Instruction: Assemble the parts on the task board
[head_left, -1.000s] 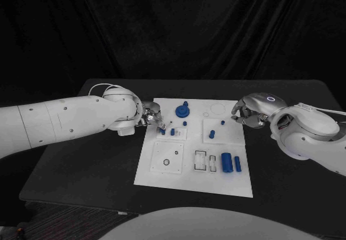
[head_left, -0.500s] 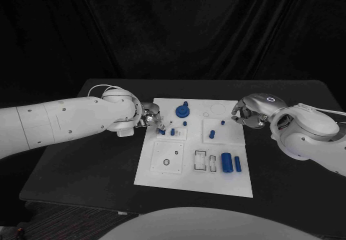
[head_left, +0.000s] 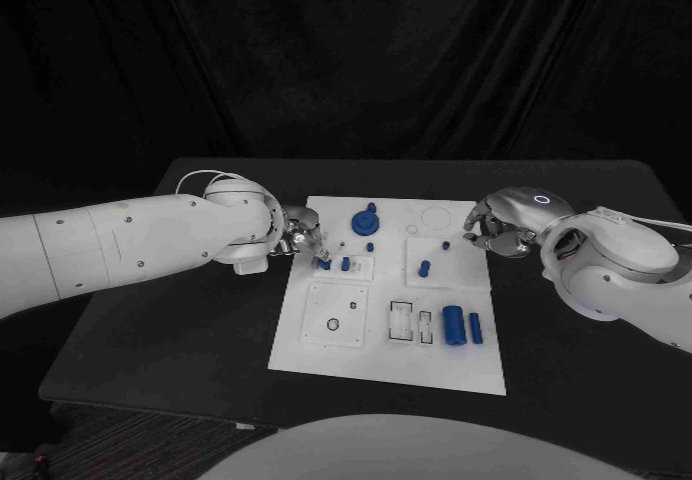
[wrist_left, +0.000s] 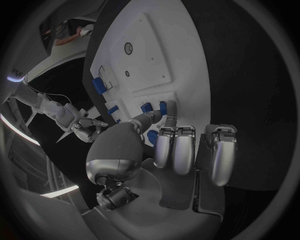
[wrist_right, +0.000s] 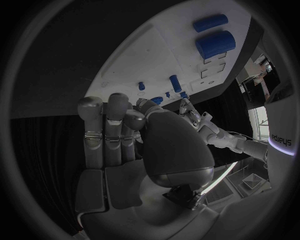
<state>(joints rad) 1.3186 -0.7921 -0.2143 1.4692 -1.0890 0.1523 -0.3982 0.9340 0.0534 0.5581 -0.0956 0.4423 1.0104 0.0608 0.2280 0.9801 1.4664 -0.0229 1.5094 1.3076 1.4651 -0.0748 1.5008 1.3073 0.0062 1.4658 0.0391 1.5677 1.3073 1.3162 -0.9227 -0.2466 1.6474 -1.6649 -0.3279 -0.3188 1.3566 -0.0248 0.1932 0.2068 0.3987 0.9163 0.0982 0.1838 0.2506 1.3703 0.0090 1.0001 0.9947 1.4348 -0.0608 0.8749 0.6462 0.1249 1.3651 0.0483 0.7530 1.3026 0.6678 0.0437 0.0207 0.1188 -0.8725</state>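
Black curtains are hanging behind a black counter (head_left: 173, 330), with the white task board (head_left: 397, 350) lying in the middle of it.

Left hand (head_left: 302, 238) is hovering at the board's left edge, fingertips (wrist_left: 170, 107) pointing down at a small raised block (head_left: 346, 266) that is carrying two short blue pegs (head_left: 343, 264). From the wrist camera, thumb and one finger seem to be closing around a peg; I cannot tell for certain whether it is actually pinched. The other fingers are lying folded and apart from it.

Right hand (head_left: 488, 233) is hanging at the board's right edge with its fingers curled in. A speck of blue (head_left: 446, 243) is sitting just beside its fingertips; held or not, cannot tell.

Judgement: the step looks like seating a peg in the block. Doing it well means keeping the peg upright, lining it over its hole before pressing, and pushing straight down without rocking.

Nearby and in the way: the neighbouring peg is standing very close and could get knocked. A blue knobbed piece (head_left: 366, 221) is sitting just beyond the block, two pegs on the next plate, two larger blue cylinders (head_left: 463, 325) near the front right, well apart from the work.
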